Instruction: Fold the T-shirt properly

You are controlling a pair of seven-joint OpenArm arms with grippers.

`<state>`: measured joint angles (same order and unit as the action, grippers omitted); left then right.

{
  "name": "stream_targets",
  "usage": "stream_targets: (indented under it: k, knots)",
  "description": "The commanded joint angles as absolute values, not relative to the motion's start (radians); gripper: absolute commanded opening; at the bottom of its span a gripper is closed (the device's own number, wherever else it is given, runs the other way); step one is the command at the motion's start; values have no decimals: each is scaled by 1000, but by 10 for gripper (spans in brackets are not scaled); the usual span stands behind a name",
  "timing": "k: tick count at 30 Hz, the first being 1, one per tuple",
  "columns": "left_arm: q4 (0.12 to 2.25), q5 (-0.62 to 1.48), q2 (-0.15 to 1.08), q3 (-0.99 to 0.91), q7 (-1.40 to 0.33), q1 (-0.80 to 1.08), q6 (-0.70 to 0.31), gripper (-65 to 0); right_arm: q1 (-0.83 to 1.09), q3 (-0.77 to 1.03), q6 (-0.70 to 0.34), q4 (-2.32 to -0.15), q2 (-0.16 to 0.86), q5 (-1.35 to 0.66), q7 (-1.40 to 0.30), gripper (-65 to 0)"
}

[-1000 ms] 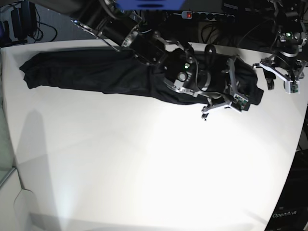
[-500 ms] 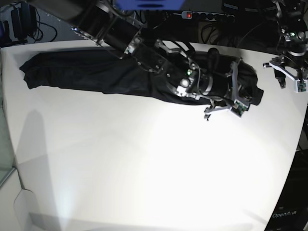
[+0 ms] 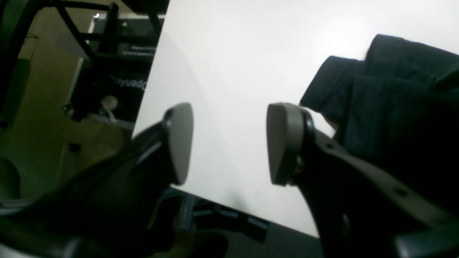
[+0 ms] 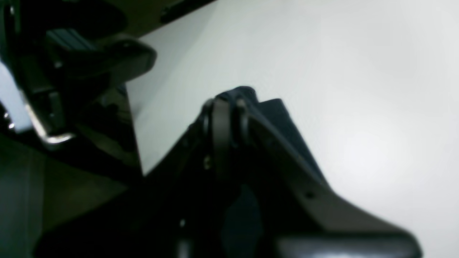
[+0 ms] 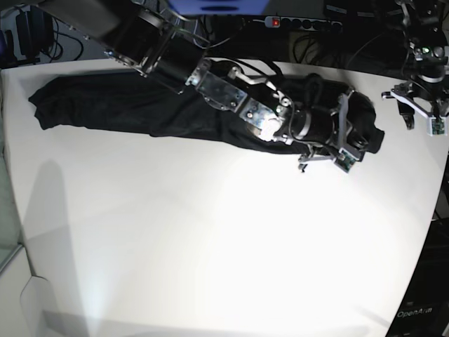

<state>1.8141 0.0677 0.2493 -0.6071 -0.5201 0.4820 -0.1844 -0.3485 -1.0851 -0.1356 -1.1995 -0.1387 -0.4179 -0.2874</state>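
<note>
1. T-shirt (image 5: 140,105): black, bunched in a long strip along worktop (image 5: 224,239) far edge.
2. Right claw (image 4: 226,118) clamped shut on shirt's end fold.
3. Left claw (image 3: 229,143) open, empty, just beside shirt.

One black shirt (image 5: 140,105) is lying on one white tabletop (image 5: 224,246). Two robot arms are showing, each carrying one gripper: left gripper (image 5: 419,116), right gripper (image 5: 370,142).

Strong light from above makes glare on the table (image 5: 231,232), which looks almost white. The shirt (image 5: 126,105) is so dark that folds disappear. The right wrist view is blurry; both are dim at their edges.
</note>
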Motion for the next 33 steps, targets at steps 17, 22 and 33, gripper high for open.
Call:
stream_targets:
  k: [17,22,33]
  knots:
    - [1833,73,262,-607,-498,449,-179,-326,-366,-1087,-117,-1208,-157,-426,-262,-617]
    - [1836,64,262,-524,-495,407,-179,-326,-366,-1087,-117,-1208,-157,-426,-263,-618]
    - [1830,62,262,-487,-498,366,-275,-328,-366,-1089,-117,-1207,-157,-426,-269,-616]
